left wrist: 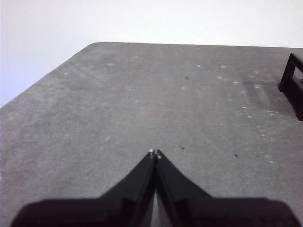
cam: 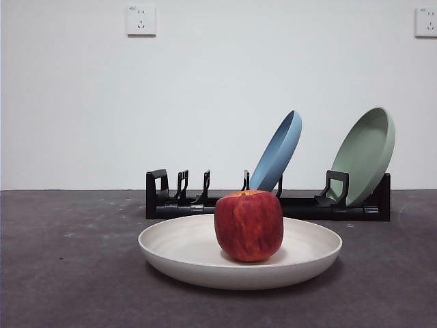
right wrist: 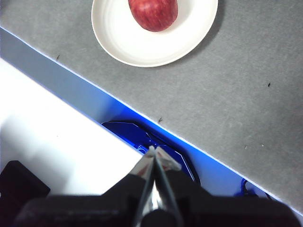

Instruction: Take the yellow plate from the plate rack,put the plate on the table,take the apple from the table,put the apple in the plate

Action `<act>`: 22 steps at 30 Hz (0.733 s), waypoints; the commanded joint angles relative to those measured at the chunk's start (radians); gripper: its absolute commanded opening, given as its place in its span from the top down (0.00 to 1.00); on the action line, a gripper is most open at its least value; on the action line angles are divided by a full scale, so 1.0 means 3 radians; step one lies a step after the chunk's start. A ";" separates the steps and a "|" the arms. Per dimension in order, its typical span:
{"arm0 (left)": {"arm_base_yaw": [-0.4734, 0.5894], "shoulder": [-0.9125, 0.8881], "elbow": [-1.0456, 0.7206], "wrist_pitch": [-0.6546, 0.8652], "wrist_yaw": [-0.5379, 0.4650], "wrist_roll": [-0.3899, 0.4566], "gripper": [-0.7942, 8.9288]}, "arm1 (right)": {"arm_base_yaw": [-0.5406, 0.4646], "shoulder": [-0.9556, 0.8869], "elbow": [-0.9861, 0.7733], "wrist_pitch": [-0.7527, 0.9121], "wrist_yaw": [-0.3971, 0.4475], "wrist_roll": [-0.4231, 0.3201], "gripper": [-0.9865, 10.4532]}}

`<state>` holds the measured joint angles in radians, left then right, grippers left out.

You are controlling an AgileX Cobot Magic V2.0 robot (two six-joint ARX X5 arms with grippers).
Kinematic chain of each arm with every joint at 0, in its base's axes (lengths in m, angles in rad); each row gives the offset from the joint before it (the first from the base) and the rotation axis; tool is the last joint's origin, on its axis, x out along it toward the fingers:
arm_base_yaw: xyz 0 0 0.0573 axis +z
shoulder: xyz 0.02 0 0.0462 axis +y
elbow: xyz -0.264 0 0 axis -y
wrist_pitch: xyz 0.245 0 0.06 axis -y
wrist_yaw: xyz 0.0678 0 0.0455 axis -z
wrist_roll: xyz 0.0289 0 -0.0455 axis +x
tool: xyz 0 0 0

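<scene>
The yellow plate [cam: 300, 254] lies flat on the table [cam: 68, 273] in front of the plate rack [cam: 307, 205]. The dark red apple [cam: 248, 225] sits inside the plate; both also show in the right wrist view, plate [right wrist: 118, 42] and apple [right wrist: 154, 12]. My left gripper [left wrist: 155, 153] is shut and empty above bare table, with the rack's end [left wrist: 293, 80] at the side. My right gripper [right wrist: 154, 150] is shut and empty, over the table's edge, well away from the plate. Neither arm shows in the front view.
A blue plate [cam: 278, 149] and a sage-green plate [cam: 367, 152] lean in the rack's slots. Two wall sockets [cam: 141, 20] are on the white wall behind. A blue part [right wrist: 142, 135] lies below the table's edge in the right wrist view.
</scene>
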<state>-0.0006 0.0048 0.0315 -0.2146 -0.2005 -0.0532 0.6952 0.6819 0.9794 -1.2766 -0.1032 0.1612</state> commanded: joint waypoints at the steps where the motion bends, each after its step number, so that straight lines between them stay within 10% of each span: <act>1: 0.0008 -0.0009 -0.0046 0.0015 -0.0006 -0.0013 0.92 | -0.0078 -0.0043 -0.0027 0.0170 0.0140 -0.0191 0.91; 14: 0.0008 -0.0009 -0.0046 0.0017 -0.0010 -0.0013 0.92 | -0.1801 -0.0998 -0.1195 0.2846 -0.0184 -0.0412 0.91; 22: 0.0008 -0.0009 -0.0046 0.0017 -0.0010 -0.0013 0.92 | -0.2112 -0.1797 -0.2544 0.3901 -0.0151 -0.0249 0.91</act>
<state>-0.0006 0.0048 0.0315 -0.2146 -0.2008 -0.0532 0.0631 0.1696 0.2615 -0.1387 -0.1532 0.0723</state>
